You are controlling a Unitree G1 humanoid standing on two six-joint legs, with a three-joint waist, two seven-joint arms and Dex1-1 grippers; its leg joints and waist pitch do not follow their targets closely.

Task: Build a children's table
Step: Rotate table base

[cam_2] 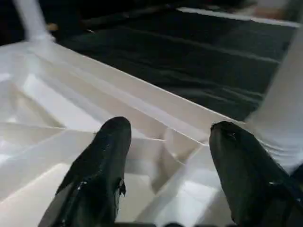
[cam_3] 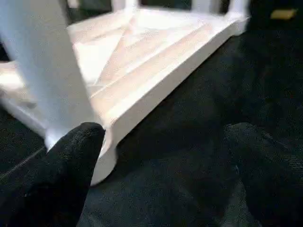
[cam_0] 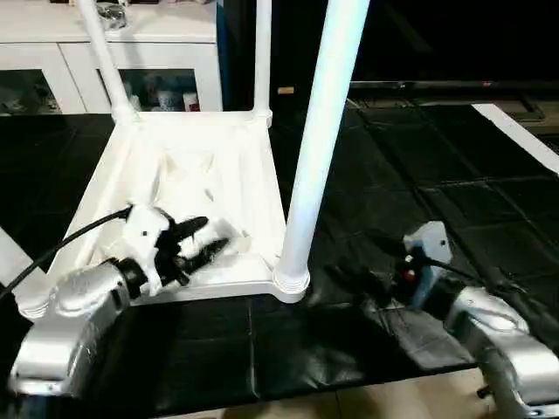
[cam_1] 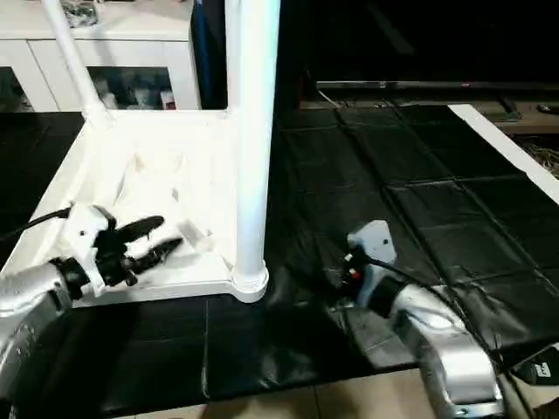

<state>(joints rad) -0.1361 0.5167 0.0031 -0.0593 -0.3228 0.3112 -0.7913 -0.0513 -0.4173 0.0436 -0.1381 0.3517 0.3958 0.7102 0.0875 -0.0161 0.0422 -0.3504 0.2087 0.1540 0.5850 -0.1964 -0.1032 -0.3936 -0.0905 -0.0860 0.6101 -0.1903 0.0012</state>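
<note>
The white tabletop lies upside down on the black mat, ribbed underside up. White legs stand in its corner sockets: a near right leg, a far left leg and a far right leg. My left gripper hovers over the ribs by the front rim, open, and the left wrist view shows nothing between its fingers. My right gripper sits low over the mat just right of the near right socket, open and empty.
A black mat covers the work surface, with a white strip along its far right. A white cabinet with glass doors stands behind the tabletop. Pale floor shows past the mat's front edge.
</note>
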